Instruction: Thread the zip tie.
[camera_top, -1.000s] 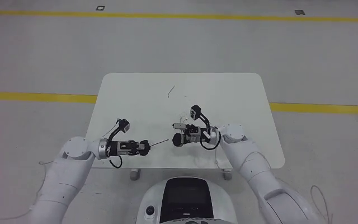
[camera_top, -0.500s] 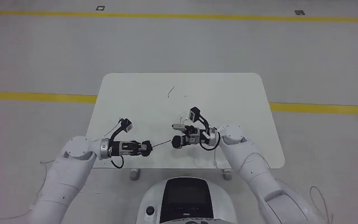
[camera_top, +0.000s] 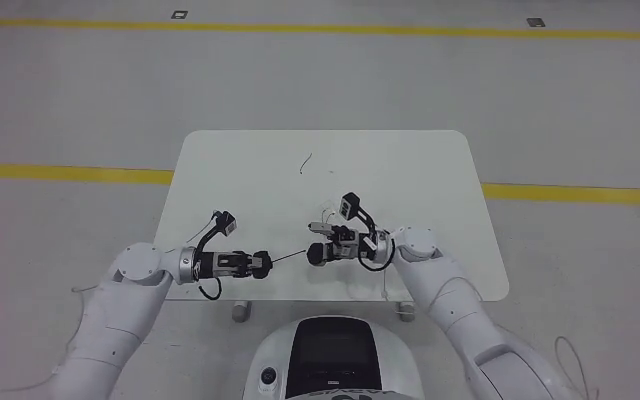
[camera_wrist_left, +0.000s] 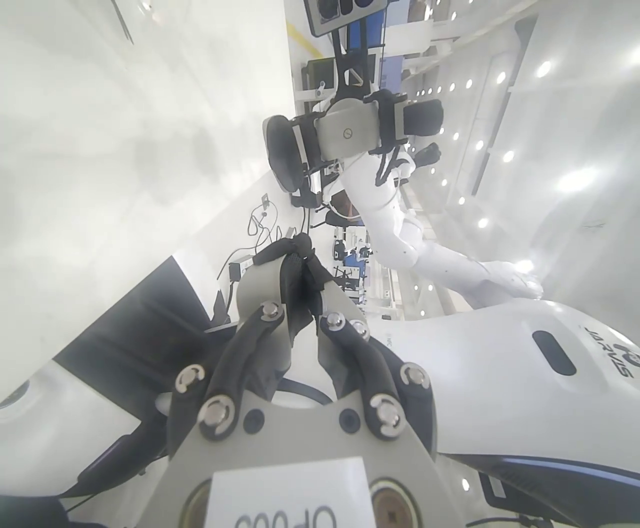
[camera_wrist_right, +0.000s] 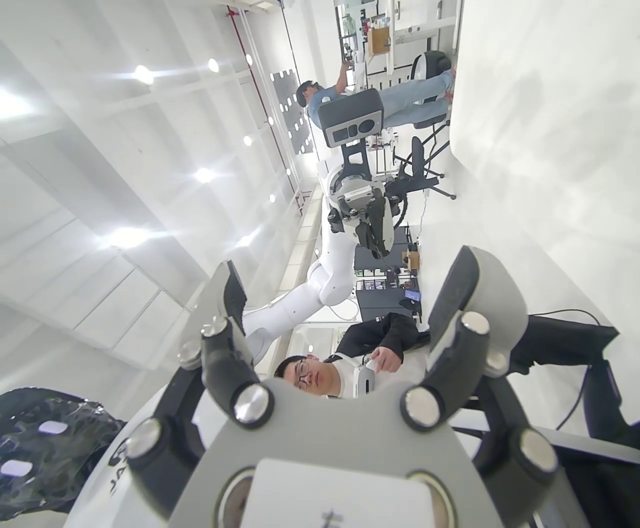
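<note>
A thin black zip tie (camera_top: 287, 257) sticks out of my left gripper (camera_top: 266, 263), which is shut on one end of it above the white table's (camera_top: 420, 165) near edge. The tie's free end points at my right gripper (camera_top: 313, 252), and its tip lies right at that gripper's front. In the right wrist view the right gripper (camera_wrist_right: 345, 295) is open with nothing between its fingers, and the left gripper (camera_wrist_right: 377, 240) faces it from farther off. In the left wrist view the left gripper's fingers (camera_wrist_left: 300, 250) are pressed together, and the right gripper (camera_wrist_left: 350, 132) stands open opposite them.
A second thin dark tie (camera_top: 305, 162) lies loose on the table farther back. Something small and white (camera_top: 322, 222) sits just behind the right gripper. Beyond the table, the grey floor carries yellow lines (camera_top: 80, 173).
The two grippers have drawn slightly closer together. The tie's free tip, a short way off a second ago, now reaches the right gripper's front.
</note>
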